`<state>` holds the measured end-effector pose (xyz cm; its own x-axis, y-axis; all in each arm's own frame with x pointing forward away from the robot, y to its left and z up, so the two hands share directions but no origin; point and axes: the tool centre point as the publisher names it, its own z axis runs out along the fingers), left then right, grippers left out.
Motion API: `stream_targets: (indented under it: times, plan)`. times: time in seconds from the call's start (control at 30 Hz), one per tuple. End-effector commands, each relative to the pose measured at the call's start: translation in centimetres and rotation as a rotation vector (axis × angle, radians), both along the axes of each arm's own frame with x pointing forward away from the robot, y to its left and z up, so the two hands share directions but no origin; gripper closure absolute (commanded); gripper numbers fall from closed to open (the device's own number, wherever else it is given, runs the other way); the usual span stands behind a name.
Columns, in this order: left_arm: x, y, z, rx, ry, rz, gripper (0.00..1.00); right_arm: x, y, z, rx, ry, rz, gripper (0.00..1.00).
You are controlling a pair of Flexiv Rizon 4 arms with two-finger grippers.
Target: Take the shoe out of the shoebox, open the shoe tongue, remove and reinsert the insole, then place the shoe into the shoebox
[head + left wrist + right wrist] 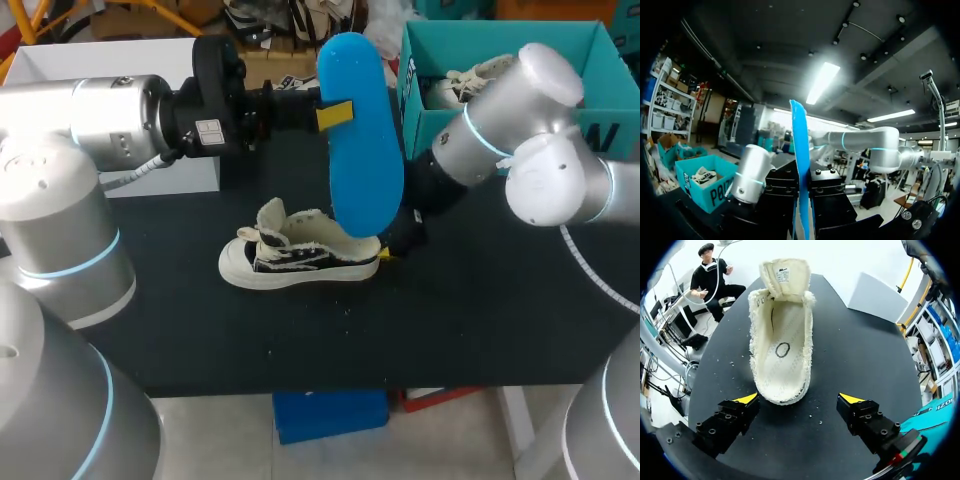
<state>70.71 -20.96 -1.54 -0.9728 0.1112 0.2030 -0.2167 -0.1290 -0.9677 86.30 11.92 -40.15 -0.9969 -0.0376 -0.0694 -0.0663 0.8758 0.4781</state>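
A cream and black low shoe [300,255] stands upright on the black table [470,330], toe to the left, tongue [785,275] pulled up. My left gripper [335,112] hangs above it, shut on a bright blue insole [362,150] that points down toward the shoe's heel. In the left wrist view the insole [801,160] runs edge-on between the black fingers of that gripper [803,200]. My right gripper [800,400] is open just behind the heel of the shoe [782,335], whose inside shows bare. Neither yellow fingertip [747,399] touches it.
A teal shoebox [440,120] stands at the back right with another pale shoe [465,82] inside; it also shows as the teal shoebox [715,192] in the left wrist view. A white box [100,60] sits at the back left. Small crumbs lie on the table around the shoe.
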Motion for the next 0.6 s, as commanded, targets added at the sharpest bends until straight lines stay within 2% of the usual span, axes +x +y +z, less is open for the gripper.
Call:
stream_targets:
  times: [0.03,0.3,0.6]
  plan:
    - [0.0,-0.3,-0.1,-0.001,-0.001,0.006,1.00,0.3,1.2,0.8,-0.340,-0.035,-0.009,0.00]
    - [0.0,-0.3,-0.1,-0.001,-0.001,0.006,1.00,1.0,2.5,1.4,-0.450,-0.056,0.013,0.00]
    - [0.0,-0.3,-0.1,-0.001,-0.001,0.006,1.00,1.5,4.3,2.5,-0.508,-0.059,0.028,0.00]
